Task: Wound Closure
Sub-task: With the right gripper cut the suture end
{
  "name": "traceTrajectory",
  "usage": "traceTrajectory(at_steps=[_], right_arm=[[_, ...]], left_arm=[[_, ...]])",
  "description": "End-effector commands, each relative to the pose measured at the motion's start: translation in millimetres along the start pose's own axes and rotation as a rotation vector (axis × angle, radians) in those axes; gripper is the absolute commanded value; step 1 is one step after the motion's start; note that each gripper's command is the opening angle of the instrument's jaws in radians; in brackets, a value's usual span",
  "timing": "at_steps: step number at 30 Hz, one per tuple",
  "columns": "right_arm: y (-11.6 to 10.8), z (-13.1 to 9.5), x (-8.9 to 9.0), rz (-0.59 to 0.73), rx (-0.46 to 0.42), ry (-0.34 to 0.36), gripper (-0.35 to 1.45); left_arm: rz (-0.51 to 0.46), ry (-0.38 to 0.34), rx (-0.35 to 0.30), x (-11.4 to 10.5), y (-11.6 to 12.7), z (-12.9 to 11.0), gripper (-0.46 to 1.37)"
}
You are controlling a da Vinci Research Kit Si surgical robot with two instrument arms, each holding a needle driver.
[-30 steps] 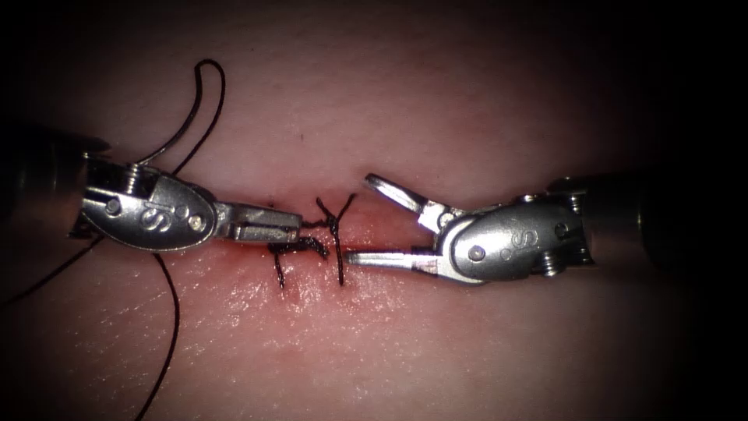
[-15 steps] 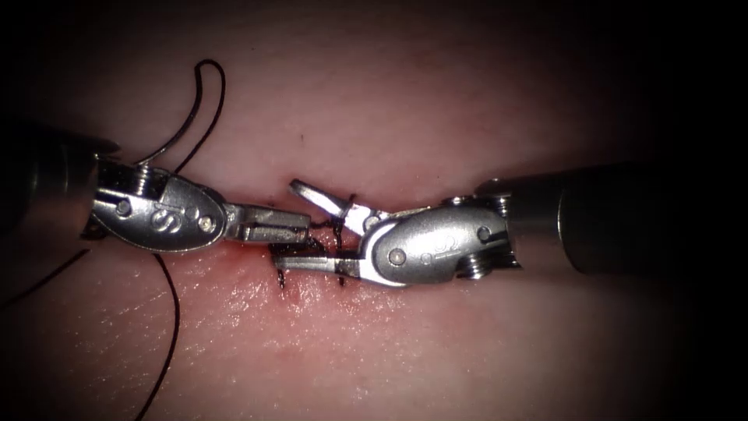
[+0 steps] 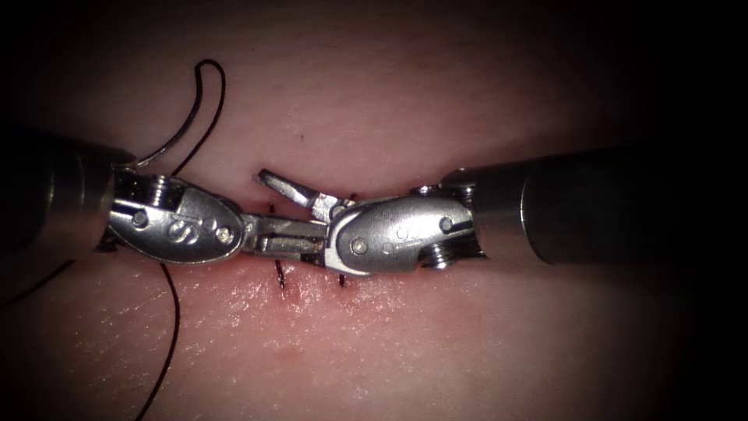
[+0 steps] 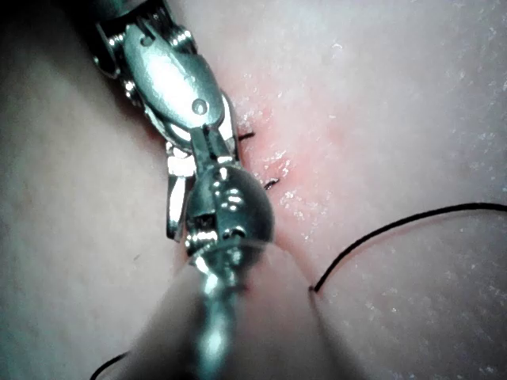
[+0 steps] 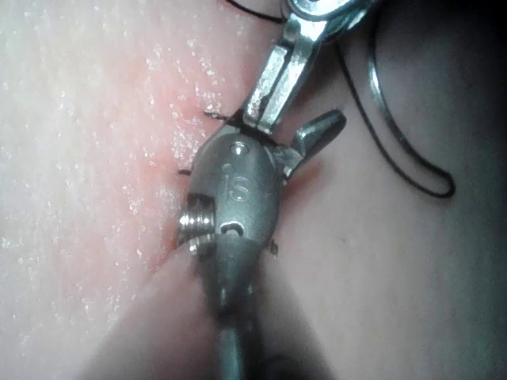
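The left tool (image 3: 284, 234) lies level with its jaws closed together, tips pointing at the right tool (image 3: 292, 214), whose jaws gape wide around those tips.

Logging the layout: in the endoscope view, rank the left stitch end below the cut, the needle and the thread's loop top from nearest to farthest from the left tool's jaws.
From the left tool:
1. Stitch end, just below.
2. Needle, upper left, lying on the tissue.
3. Loop top, far upper left.
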Motion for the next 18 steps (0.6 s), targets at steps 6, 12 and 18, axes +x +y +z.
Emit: traceTrajectory(at_steps=[6, 12, 18], right_arm=[[-0.3, -0.1, 0.3, 0.001, 0.030, 0.027, 1.02], [-0.5, -0.4, 0.5, 0.012, 0.059, 0.052, -0.35], [-0.4, -0.5, 0.4, 0.012, 0.064, 0.031, -0.35]], left_arm=[[0.000, 0.000, -0.006, 0.0, 0.0, 0.1, -0.35], [-0.001, 0.000, -0.007, 0.1, 0.1, 0.3, -0.35], [-0.001, 0.001, -0.009, 0.1, 0.1, 0.1, -0.35]])
